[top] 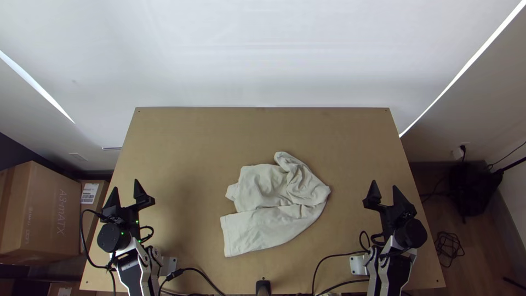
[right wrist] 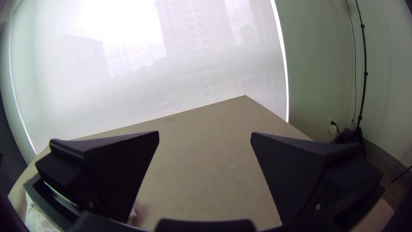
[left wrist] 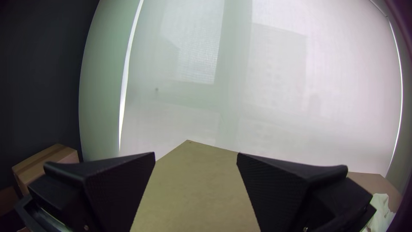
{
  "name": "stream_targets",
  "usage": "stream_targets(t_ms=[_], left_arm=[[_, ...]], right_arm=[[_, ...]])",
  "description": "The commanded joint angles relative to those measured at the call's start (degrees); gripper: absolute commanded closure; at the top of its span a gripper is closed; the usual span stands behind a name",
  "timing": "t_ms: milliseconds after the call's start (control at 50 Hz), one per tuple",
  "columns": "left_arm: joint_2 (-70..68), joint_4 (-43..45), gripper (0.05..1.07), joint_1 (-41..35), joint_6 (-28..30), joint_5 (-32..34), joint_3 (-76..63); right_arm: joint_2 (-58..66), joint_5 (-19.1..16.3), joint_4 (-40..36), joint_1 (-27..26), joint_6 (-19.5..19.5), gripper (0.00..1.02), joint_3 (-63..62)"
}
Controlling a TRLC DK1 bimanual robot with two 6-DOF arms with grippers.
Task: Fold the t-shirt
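T-shirt (top: 268, 227) lies partly bunched here between left gripper (top: 125, 184) and right gripper (top: 384, 184), well clear of both, each gripper's fingers standing wide apart!

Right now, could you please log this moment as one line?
t-shirt: crumpled on table, not neatly folded | left end effector: open, empty | right end effector: open, empty

Lt wood table (top: 181, 131) w/ pale translucent shade (top: 263, 66) beyond, daylight thru it & bright gaps (top: 38, 90) at both sides; dk wall (left wrist: 38, 77) & cardbd boxes (top: 46, 208) on L; wood flr (top: 478, 241), wall outlet (top: 457, 153) & coiled cable (top: 449, 248) on R.
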Motion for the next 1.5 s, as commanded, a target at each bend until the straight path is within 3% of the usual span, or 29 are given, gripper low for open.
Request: stream_targets(t_ms=[0,1380,1480], left_arm=[[-0.32,-0.45,0.1,0.5,1.18,-0.36,-2.46],[-0.32,-0.45,0.1,0.5,1.18,-0.36,-2.55],[-0.32,-0.45,0.1,0.5,1.18,-0.36,-2.46]], right_arm=[[-0.52,0.6,0.67,0.11,0.51,0.04,-0.72],[-0.52,0.51,0.58,0.55,0.6,0.04,-0.72],[-0.43,1.83,0.41,0.37,-0.37,0.04,-0.63]])
